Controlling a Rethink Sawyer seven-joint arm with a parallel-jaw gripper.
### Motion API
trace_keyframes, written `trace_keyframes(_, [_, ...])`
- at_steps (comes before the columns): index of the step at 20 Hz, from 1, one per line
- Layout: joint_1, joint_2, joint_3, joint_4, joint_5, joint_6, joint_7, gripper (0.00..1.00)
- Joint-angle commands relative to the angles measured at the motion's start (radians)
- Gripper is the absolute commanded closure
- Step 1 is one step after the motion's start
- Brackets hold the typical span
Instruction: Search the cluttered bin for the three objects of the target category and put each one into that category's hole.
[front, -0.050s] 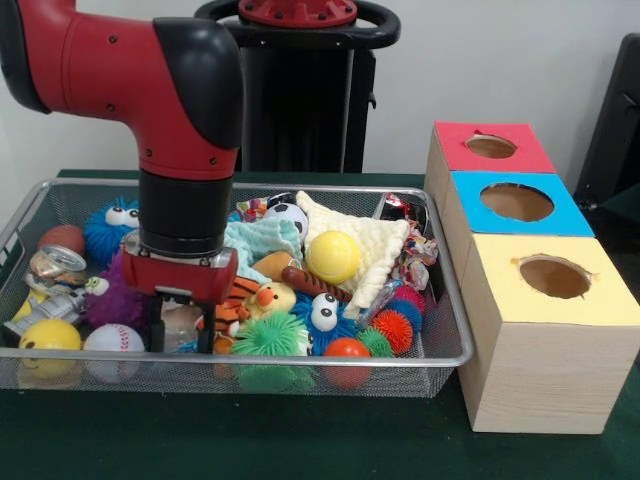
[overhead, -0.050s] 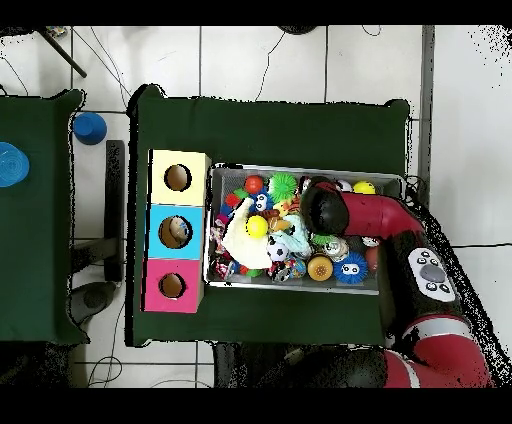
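Note:
My gripper (front, -0.050s: 182, 326) is lowered into the wire bin (front, -0.050s: 455, 330) at its front left. Its two black fingers (front, -0.050s: 157, 328) stand apart, open, astride a crumpled clear plastic bottle. Around it lie a white baseball (front, -0.050s: 113, 338), a yellow smiley ball (front, -0.050s: 50, 335), a purple furry toy (front, -0.050s: 112, 300), a tiger plush (front, -0.050s: 240, 293) and a green spiky ball (front, -0.050s: 268, 335). A plain yellow ball (front, -0.050s: 333, 256) rests on a cream cloth (front, -0.050s: 378, 240). In the overhead view the arm (overhead, -0.050s: 330, 210) hides the gripper. Beside the bin stand the red box (front, -0.050s: 470, 133), blue box (front, -0.050s: 470, 185) and yellow box (front, -0.050s: 500, 300), each with a hole on top.
Crushed cans (front, -0.050s: 55, 265), a blue furry toy (front, -0.050s: 110, 228), a soccer ball (front, -0.050s: 288, 214) and an orange ball (front, -0.050s: 347, 349) fill the bin. Overhead, a blue cup (overhead, -0.050s: 89, 127) and a black bar (overhead, -0.050s: 115, 210) lie beyond the boxes, off the green table (overhead, -0.050s: 270, 125).

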Motion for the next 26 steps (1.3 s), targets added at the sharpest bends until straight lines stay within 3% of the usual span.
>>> trace_keyframes(1, [0.001,0.103,0.005,-0.024,-0.004,0.037,0.057,1.00])
trace_keyframes(8, [-0.007,0.103,0.032,-0.024,0.026,0.123,0.028,1.00])
trace_keyframes(26, [0.010,0.106,0.038,0.003,0.015,0.167,-0.011,1.00])
